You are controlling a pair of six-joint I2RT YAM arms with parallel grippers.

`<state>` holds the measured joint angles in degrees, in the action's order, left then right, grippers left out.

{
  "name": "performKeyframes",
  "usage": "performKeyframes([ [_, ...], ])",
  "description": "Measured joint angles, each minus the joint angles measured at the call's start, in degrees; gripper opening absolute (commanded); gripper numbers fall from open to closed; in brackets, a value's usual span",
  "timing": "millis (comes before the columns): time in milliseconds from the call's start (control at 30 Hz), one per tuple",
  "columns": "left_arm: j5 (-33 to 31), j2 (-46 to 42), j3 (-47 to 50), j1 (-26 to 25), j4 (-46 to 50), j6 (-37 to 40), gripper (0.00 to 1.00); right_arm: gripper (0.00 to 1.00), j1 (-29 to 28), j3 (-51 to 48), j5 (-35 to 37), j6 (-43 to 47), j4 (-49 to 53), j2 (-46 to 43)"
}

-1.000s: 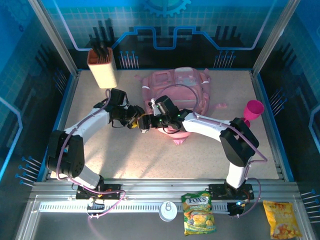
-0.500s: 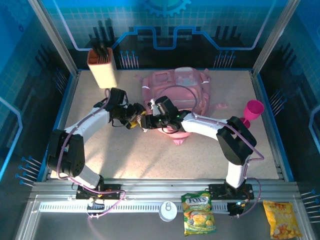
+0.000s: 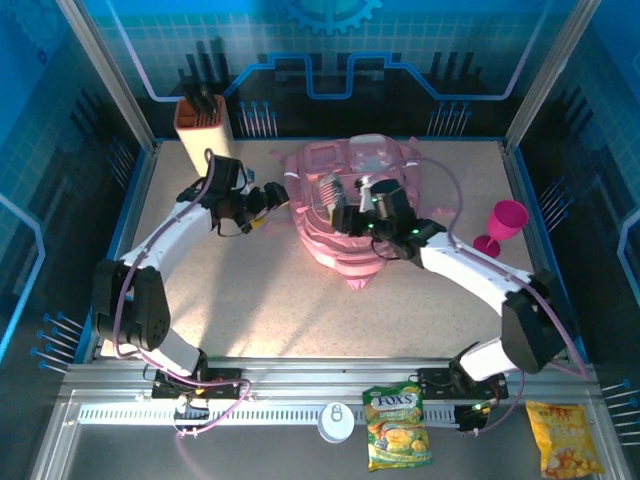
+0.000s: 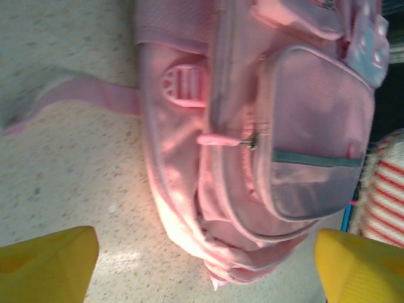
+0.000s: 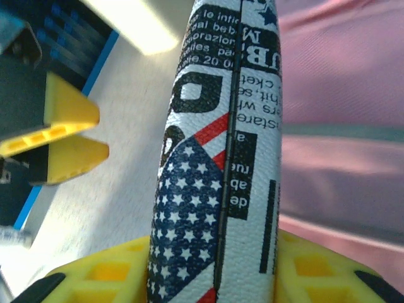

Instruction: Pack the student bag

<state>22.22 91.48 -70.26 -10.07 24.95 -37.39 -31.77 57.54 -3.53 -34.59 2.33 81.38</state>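
Loading: right end effector grips pencil case over bag, left end effector wide open, empty; next: insert pencil case into bag.

Table top: beige, speckled, fills the centre of the top view, with a thin blue border down its left and right edges. Silver aluminium posts at upper left and upper right. Back wall: blue grid panel, circuit-line graphic, gear at top centre. Side panels dark blue, same pattern. Metal rail across the bottom. Glare patch on the table, lower left of the left wrist view.
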Motion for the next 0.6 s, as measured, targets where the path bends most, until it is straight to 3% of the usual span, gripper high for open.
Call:
performKeyframes([
  [300, 4.7, 15.4, -12.6, -4.8, -0.7, 2.9, 0.54, 0.35, 7.3, -3.4, 5.3, -0.5, 5.0, -6.4],
  [600, 4.6, 25.6, -25.7, -5.2, 1.7, 3.3, 0.47, 0.36, 9.1, -5.1, 6.1, -2.6, 7.9, -7.0],
])
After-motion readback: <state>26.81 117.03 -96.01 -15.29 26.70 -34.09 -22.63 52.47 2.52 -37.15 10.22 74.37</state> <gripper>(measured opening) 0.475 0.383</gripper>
